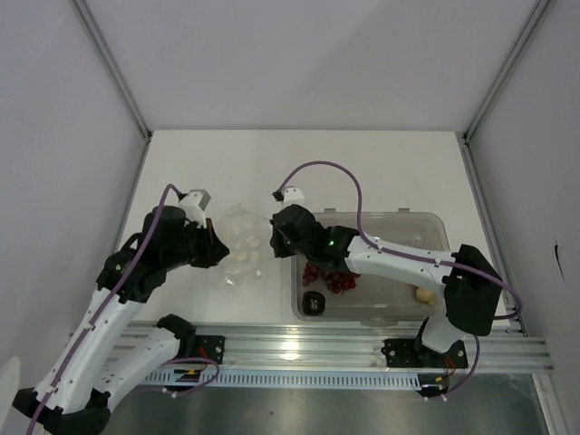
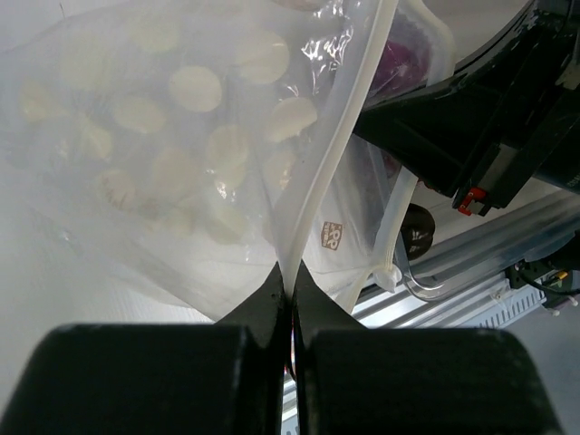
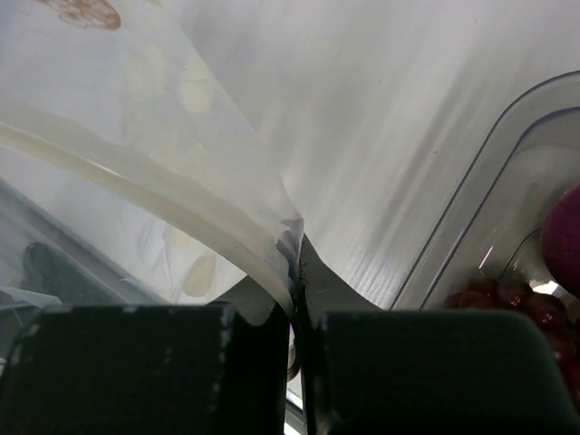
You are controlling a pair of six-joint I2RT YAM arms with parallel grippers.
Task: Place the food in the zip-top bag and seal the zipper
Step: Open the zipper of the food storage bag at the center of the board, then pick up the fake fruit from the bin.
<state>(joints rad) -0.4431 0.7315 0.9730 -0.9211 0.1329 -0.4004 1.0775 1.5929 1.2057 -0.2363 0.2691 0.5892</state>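
The zip-top bag, clear with pale round spots, hangs between my two grippers left of the tub. My left gripper is shut on its whitish zipper strip, pinched at the fingertips. My right gripper is shut on the other end of the zipper at its tips. The dark red grape bunch, the blackish lump and the beige lump lie in the tub. The purple fruit shows in the tub beside the grapes. The orange ball is hidden.
The rigid clear tub stands at the right, under my right arm. A metal rail runs along the table's near edge. Frame posts stand at the back corners.
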